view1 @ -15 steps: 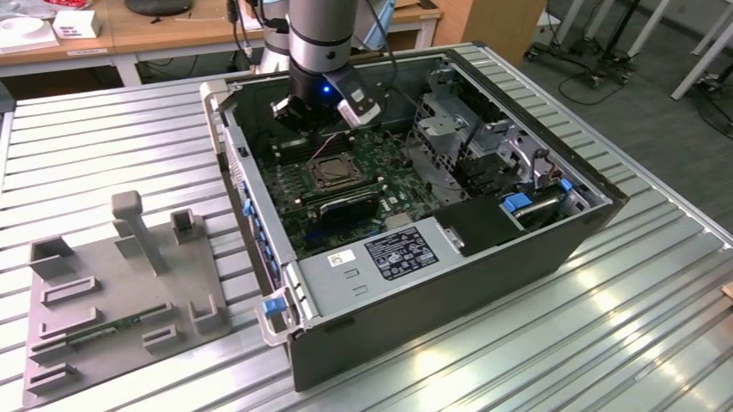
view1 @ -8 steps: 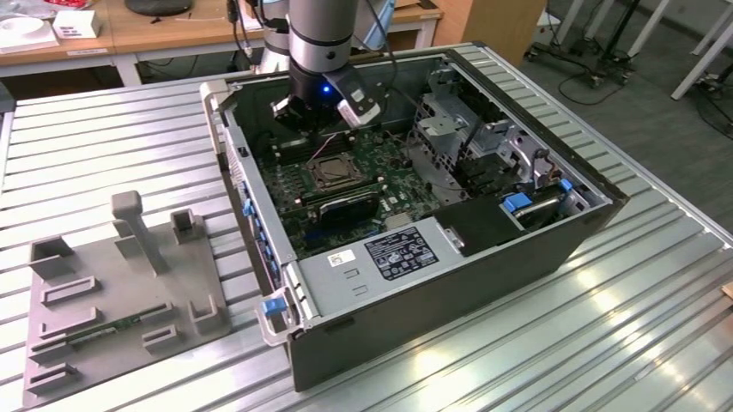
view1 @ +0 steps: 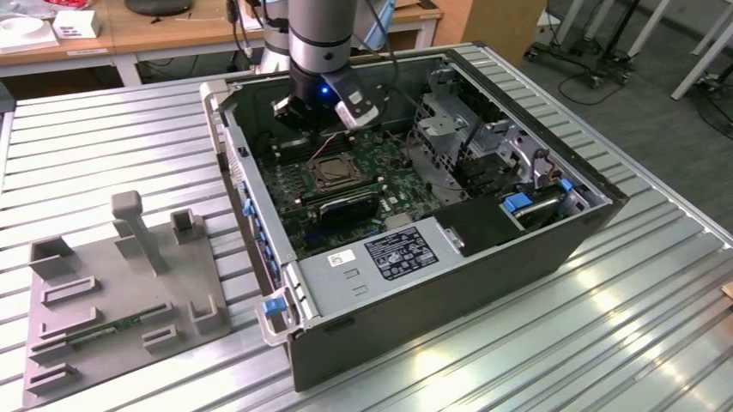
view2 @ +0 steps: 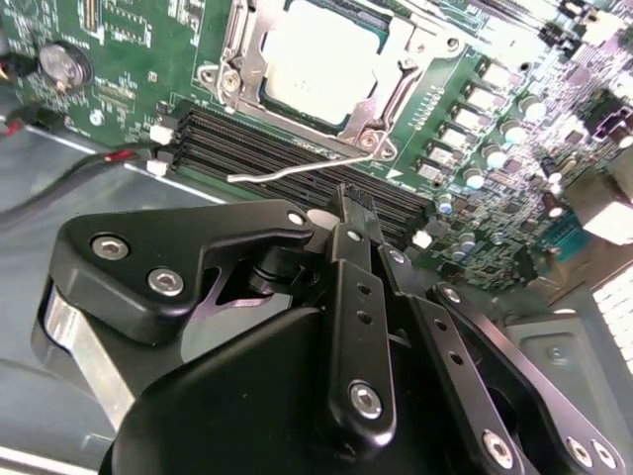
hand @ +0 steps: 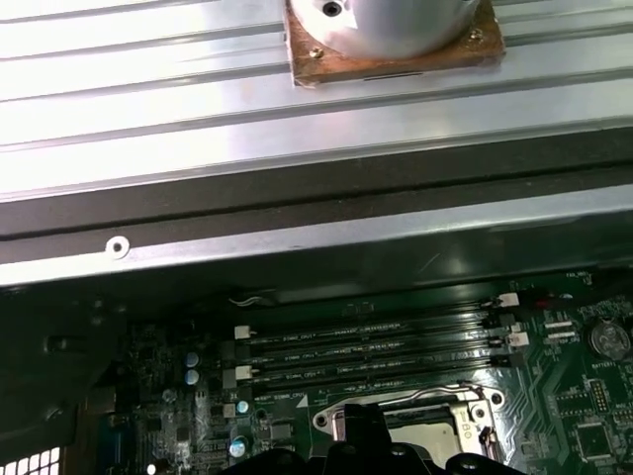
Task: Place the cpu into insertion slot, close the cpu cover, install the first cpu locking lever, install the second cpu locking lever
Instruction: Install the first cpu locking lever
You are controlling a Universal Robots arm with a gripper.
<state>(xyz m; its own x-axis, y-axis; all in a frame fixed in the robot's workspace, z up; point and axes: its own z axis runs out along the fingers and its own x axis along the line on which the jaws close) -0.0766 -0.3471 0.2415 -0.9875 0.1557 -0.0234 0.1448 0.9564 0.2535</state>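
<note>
Work surface: a table (view1: 641, 283) of ribbed, silvery metal slats, shown in the exterior view. Lying directly on it are a dark computer case (view1: 481, 292), set on its side near the middle with its open face upward, and, apart from it toward the exterior view's left, a flat grey fixture plate (view1: 109, 296) with moulded upright holders. In the first wrist view a brownish square plate (hand: 396, 64) bearing a round silver base (hand: 381, 25) rests on the slats.
</note>
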